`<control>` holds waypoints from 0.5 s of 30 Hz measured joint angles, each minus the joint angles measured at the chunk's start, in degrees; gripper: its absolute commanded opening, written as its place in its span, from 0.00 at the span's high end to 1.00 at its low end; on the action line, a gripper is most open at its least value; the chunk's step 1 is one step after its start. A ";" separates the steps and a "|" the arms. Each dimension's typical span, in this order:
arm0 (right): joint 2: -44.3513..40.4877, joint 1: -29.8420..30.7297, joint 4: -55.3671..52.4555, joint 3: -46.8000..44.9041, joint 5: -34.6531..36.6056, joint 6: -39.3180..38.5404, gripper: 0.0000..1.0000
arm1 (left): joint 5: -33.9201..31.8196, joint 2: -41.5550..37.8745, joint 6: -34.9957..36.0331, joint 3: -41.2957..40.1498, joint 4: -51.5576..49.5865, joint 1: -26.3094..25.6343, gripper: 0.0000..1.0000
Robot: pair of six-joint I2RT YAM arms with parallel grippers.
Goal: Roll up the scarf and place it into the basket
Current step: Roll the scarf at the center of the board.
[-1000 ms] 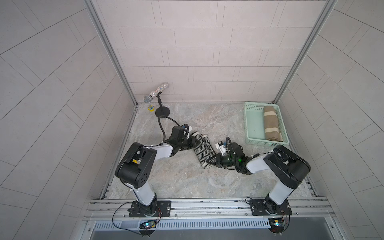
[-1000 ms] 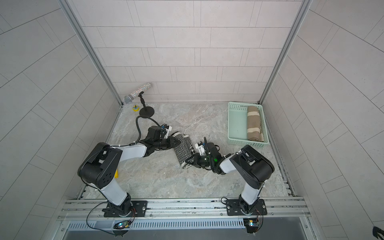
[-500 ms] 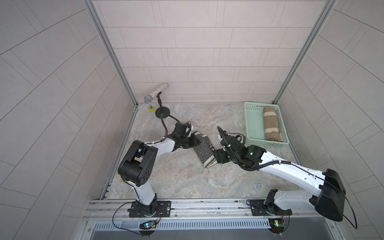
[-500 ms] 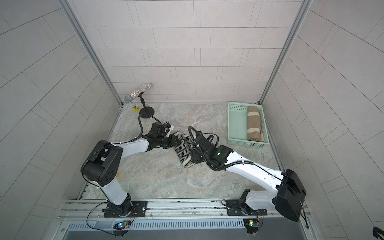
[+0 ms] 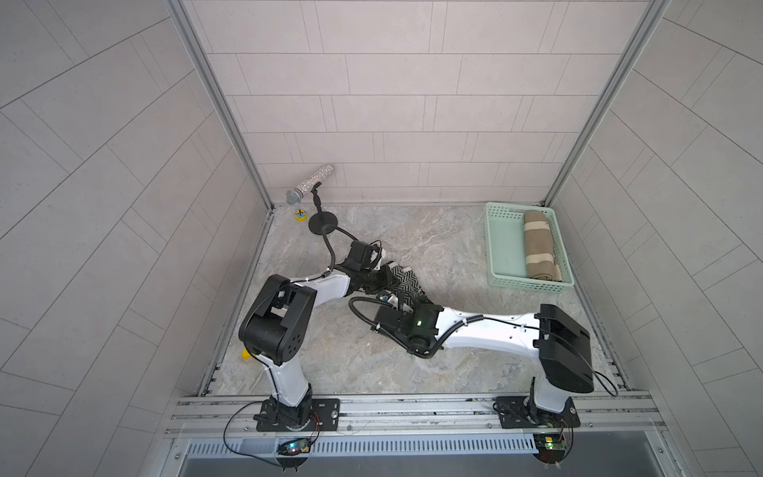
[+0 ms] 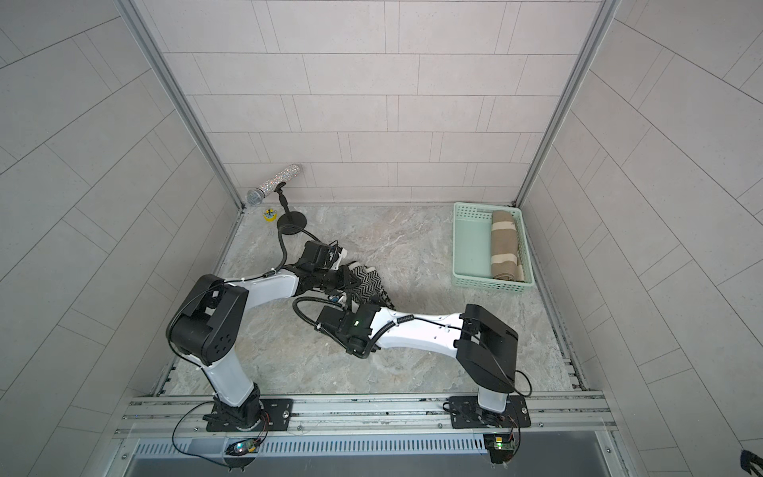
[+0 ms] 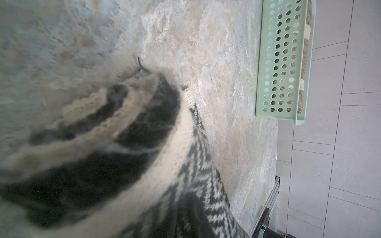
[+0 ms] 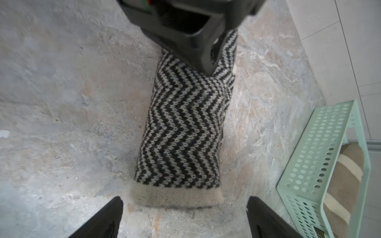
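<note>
The scarf (image 8: 185, 123), black-and-white zigzag knit with a cream border, lies rolled on the marble floor, seen in both top views (image 5: 406, 281) (image 6: 367, 285). My left gripper (image 5: 386, 277) is shut on its far end, and one black finger (image 8: 198, 41) presses on the roll. My right gripper (image 8: 184, 198) is open at the cream end, its fingers wider than the roll and not touching it. The mint-green basket (image 5: 499, 247) (image 6: 470, 252) (image 8: 321, 164) stands at the back right, apart from both grippers.
A brown-and-cream striped roll (image 5: 539, 247) lies along the basket's right side. A glittery microphone (image 5: 309, 190) on a black stand (image 5: 323, 225) is at the back left, beside a small yellow object (image 5: 301, 214). Tiled walls close three sides.
My right gripper's jaws have spread wide at the scarf's near end, and the right arm has changed pose. The left gripper has kept its hold on the far end.
</note>
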 measured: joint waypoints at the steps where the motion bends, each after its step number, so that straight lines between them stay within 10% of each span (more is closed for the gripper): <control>1: 1.05 -0.22 0.15 0.09 -0.11 -0.74 0.03 | 0.11 0.09 -0.09 0.15 -0.17 0.00 0.81; 6: 5.09 -2.23 0.81 -0.59 -1.90 -2.75 0.09 | 0.79 0.22 -1.07 0.35 -0.35 0.00 0.79; 15: 5.16 -4.28 2.62 -4.72 -7.15 -1.36 0.56 | 2.36 -0.96 -5.88 0.44 0.70 -0.33 0.49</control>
